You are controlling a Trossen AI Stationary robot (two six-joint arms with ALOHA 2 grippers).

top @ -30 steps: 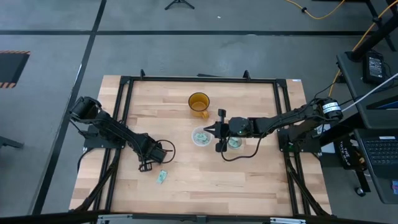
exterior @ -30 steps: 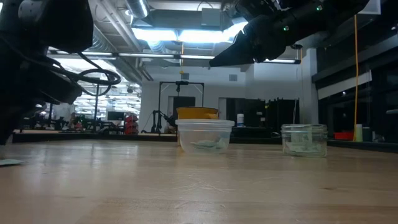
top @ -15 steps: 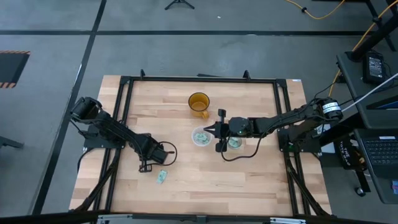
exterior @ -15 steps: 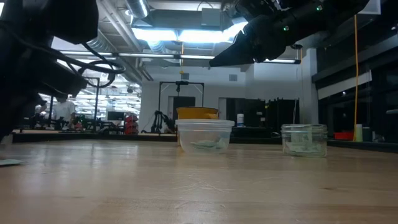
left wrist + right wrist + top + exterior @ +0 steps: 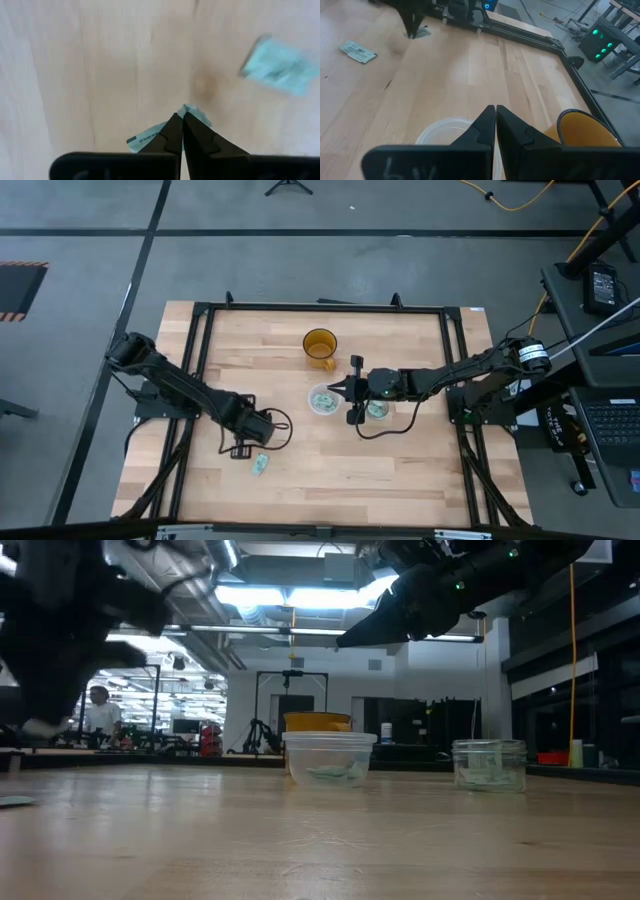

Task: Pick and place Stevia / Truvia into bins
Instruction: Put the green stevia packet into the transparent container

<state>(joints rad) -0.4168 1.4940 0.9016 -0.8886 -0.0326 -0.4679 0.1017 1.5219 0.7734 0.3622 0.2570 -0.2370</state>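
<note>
Two packets show in the left wrist view: one (image 5: 162, 134) pinched in the left gripper (image 5: 181, 120), its fingers closed on the paper, the other (image 5: 277, 65) loose on the table at upper right. Lift straight up (thin paper slips easily) before carrying toward the clear cup (image 5: 324, 399) at frame centre. The right gripper (image 5: 353, 389), fingers together, hovers over the right part of the cup.

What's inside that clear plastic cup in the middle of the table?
The clear cup holds pale green packets lying on its bottom. How many cannot be told, since they overlap. From above, the right gripper reaches in over the right part of the cup.
</note>
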